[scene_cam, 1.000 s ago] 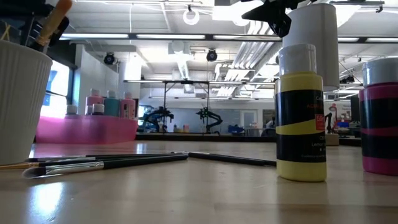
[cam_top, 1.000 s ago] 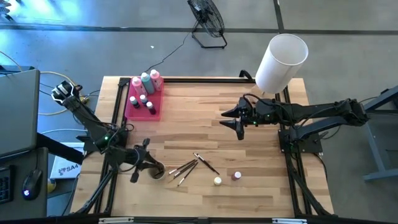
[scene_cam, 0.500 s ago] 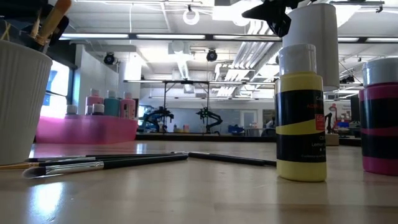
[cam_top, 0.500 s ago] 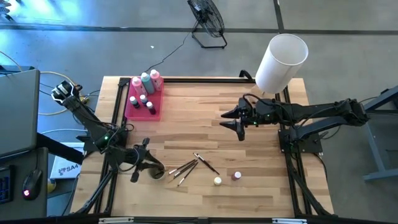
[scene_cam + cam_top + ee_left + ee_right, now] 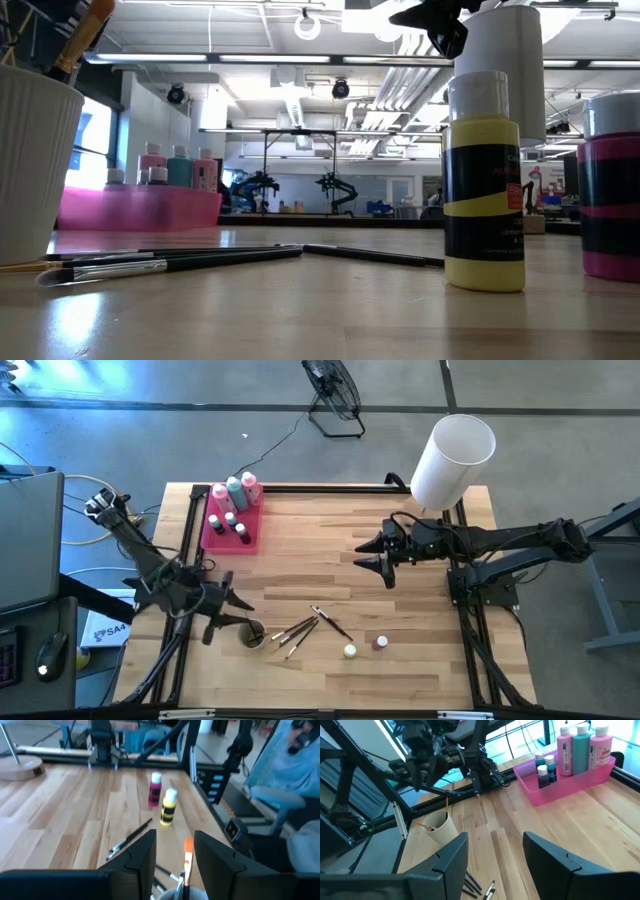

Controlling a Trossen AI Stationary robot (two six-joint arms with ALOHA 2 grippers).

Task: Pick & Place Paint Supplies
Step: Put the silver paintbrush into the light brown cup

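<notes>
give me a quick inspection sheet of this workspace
surface: wooden table, bare around the centre
job's things: three squeeze bottles and small pots in the pink tray at the back left; loose brushes near the front; a yellow pot and a pink pot standing by them; a white cup with a brush in it
clutter: white cylinder at the back right corner
grippers: left hand open beside the cup, holding nothing; right hand open above mid-table, empty
cables: loose leads left of the table, a cord to the fan
surroundings: fan on the floor, laptop at the left
</notes>
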